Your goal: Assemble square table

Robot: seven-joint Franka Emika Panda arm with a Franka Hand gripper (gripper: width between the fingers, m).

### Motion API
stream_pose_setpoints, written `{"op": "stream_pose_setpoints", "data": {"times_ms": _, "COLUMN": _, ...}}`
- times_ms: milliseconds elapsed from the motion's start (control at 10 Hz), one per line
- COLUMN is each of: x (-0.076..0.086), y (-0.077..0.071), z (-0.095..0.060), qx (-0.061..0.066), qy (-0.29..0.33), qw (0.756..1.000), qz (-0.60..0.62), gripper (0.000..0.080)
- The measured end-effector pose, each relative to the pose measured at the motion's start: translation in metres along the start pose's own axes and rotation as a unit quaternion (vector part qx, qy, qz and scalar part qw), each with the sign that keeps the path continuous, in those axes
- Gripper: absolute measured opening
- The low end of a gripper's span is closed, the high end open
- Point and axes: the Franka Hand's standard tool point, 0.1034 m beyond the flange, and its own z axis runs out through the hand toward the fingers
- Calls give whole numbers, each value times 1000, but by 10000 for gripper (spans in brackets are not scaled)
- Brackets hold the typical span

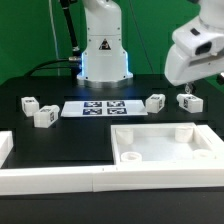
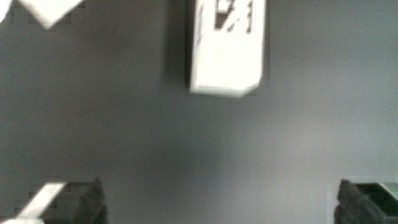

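The square table panel (image 1: 165, 146) lies socket side up at the front on the exterior view's right. Several short white tagged legs lie on the black table: two on the left (image 1: 28, 103) (image 1: 44, 117), one near the middle (image 1: 155, 102), and one on the right (image 1: 190, 101). My gripper (image 1: 188, 86) hangs just above the right leg. In the wrist view my gripper (image 2: 217, 190) is open wide and empty. Its dark fingers (image 2: 64, 202) stand far apart, and a tagged leg (image 2: 228, 50) lies beyond them, apart from the fingers.
The marker board (image 1: 100, 108) lies flat in the middle, in front of the robot base (image 1: 103, 55). Long white border bars (image 1: 60, 180) run along the front edge and the left side. Another white piece (image 2: 45, 10) shows at the wrist view's corner.
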Motion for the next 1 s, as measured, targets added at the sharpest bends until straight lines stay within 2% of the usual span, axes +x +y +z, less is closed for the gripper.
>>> {"op": "stream_pose_setpoints", "data": {"times_ms": 100, "x": -2, "y": 7, "z": 12, "qx": 10, "qy": -18, "qw": 1000, "qz": -15, "gripper": 649}}
{"op": "stream_pose_setpoints", "data": {"times_ms": 200, "x": -4, "y": 18, "z": 16, "qx": 17, "qy": -25, "qw": 999, "qz": -22, "gripper": 649}}
{"op": "stream_pose_setpoints", "data": {"times_ms": 300, "x": -12, "y": 12, "z": 15, "qx": 18, "qy": -76, "qw": 997, "qz": -18, "gripper": 649}}
{"op": "stream_pose_setpoints", "data": {"times_ms": 500, "x": -13, "y": 3, "z": 18, "qx": 29, "qy": -152, "qw": 988, "qz": -23, "gripper": 649}}
{"op": "stream_pose_setpoints", "data": {"times_ms": 700, "x": -11, "y": -14, "z": 34, "qx": 11, "qy": -246, "qw": 969, "qz": -22, "gripper": 649}}
{"op": "stream_pose_setpoints", "data": {"times_ms": 800, "x": -9, "y": -20, "z": 39, "qx": 7, "qy": -273, "qw": 962, "qz": -24, "gripper": 649}}
{"op": "stream_pose_setpoints", "data": {"times_ms": 900, "x": -14, "y": -20, "z": 39, "qx": 9, "qy": -307, "qw": 951, "qz": -28, "gripper": 649}}
{"op": "stream_pose_setpoints", "data": {"times_ms": 1000, "x": -9, "y": -20, "z": 40, "qx": 11, "qy": -303, "qw": 953, "qz": -28, "gripper": 649}}
